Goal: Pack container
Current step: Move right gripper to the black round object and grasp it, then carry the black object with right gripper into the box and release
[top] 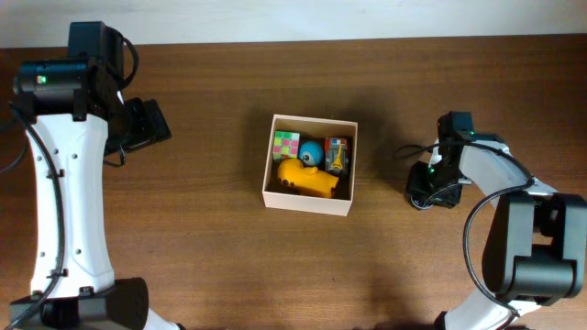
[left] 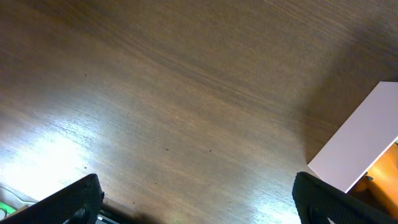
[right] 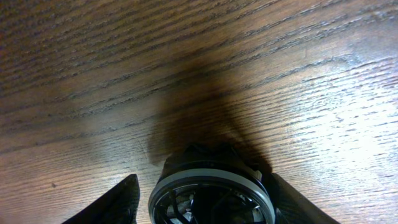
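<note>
Dark wood surface (top: pixel 202 266) fills pretty much the whole overhead shot, with a pale strip of wall (top: pixel 367 18) along the top edge. The container (top: pixel 271 196) sits about dead centre, open top up, and it's already got stuff in it: a multicoloured cube (top: pixel 286 144) in its upper-left corner, a blue ball (top: pixel 311 152) just beside that, a small red-and-orange toy (top: pixel 337 155) toward the upper right, and a yellow toy (top: pixel 307 180) lying across the lower half.

Left gripper (top: pixel 154 121) is over in the upper left of the frame, well apart from the container and pointing almost straight down. In the left wrist view its fingers (left: pixel 74 202) are spread wide with nothing but bare wood between them, so it's fully open and empty. One white corner of the container pokes in at the right edge of that view.

Right gripper (top: pixel 429 188) is right of centre, low over the surface, also apart from the container. From its wrist view there's a round black thing with a grey rim (right: pixel 211 199) sitting between the fingers (right: pixel 121 202), which stand about as wide apart as it is. Honestly can't tell if they're actually pinching it or just straddling it.
</note>
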